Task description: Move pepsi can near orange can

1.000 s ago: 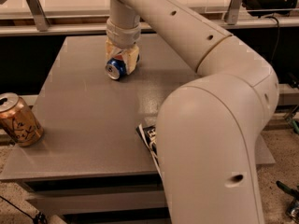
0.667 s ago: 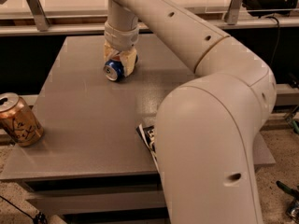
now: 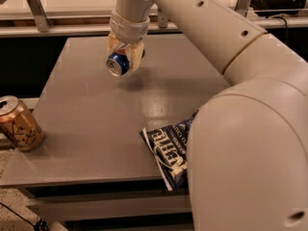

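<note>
Pepsi can held over the surface, orange can far left

The gripper (image 3: 124, 57) hangs over the back-middle of the grey surface (image 3: 96, 114), jaws clamped on the pepsi can (image 3: 118, 64). The can is tipped sideways with its silver end facing the camera and looks clear of the surface; its shadow (image 3: 139, 83) falls just to the right. The orange can (image 3: 18, 124) stands upright at the front-left edge, well apart from the pepsi can. A dark blue chip bag (image 3: 168, 150) lies at the front edge, partly hidden by the arm (image 3: 240, 143).
</note>
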`<state>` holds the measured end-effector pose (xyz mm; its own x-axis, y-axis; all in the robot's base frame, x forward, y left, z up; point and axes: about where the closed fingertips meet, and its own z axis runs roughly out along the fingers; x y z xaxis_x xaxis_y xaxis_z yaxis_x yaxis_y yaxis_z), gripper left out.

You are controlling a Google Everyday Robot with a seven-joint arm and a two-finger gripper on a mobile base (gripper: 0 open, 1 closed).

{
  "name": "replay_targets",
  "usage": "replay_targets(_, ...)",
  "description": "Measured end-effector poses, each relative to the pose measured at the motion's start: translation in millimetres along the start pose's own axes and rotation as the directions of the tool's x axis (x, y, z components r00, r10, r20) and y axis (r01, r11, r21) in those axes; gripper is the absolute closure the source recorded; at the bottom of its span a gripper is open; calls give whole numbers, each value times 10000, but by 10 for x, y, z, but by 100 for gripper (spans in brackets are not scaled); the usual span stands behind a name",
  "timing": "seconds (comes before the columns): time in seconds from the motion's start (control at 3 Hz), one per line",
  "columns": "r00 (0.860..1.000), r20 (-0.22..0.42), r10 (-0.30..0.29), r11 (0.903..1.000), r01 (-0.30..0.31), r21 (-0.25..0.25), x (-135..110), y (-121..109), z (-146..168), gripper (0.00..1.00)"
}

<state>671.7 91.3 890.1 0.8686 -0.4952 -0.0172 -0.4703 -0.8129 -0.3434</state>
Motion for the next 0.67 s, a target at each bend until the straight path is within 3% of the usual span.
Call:
replay_targets(0.33, 9989, 392, -265, 9972, 237, 708, -242, 82, -363, 83)
replay_targets(0.67, 9988, 417, -260, 9969, 228, 756, -248, 70, -356, 100)
